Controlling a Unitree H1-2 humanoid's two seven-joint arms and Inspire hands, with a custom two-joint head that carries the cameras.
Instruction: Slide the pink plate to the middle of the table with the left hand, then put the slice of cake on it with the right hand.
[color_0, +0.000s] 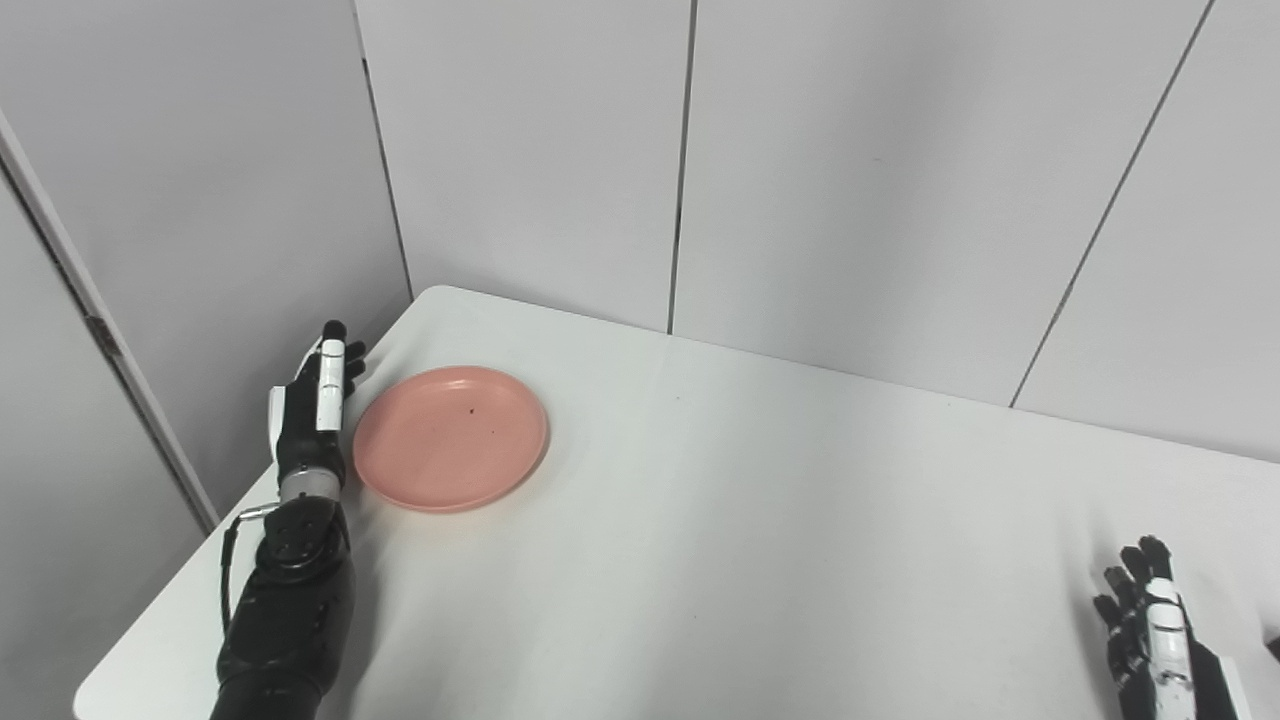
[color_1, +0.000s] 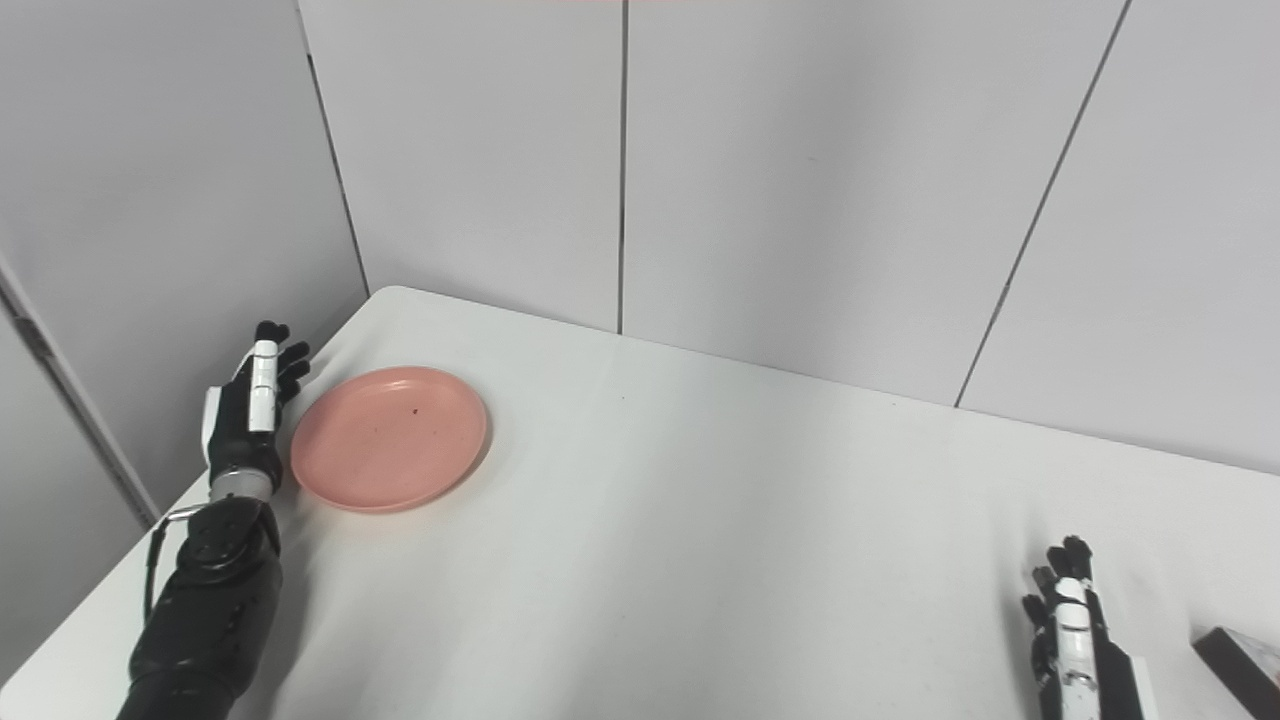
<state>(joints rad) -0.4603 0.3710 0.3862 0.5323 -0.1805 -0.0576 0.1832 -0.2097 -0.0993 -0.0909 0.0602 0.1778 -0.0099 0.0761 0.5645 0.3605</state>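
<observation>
Pink plate (color_0: 450, 438) sits at the table's (color_0: 700, 520) far-left corner, roughly 10 o'clock from table centre, flat, empty. My left hand (color_0: 312, 410) stands edge-on just beside the plate's left rim, at the plate's 9 o'clock, fingers straight and together, pointing away from me, holding nothing; I cannot tell whether the palm touches the rim or stops just short. So the plate lies at 3 o'clock from that hand, and the table's middle lies further along about the same line, toward 4 o'clock. A sideways push from here should carry it there, by my reckoning. The plate is round, so no long axis to mind. My right hand (color_1: 1070, 620) rests low at the near-right, about 5 o'clock, fingers extended and slightly apart, empty, well apart from the plate. A dark block (color_1: 1240, 655) shows just right of it at the picture's edge (probably the cake slice, too cropped to be sure). Count: one plate, one dark block, two hands. Left hand is much the nearer to the plate; right hand the nearer to the block.
</observation>
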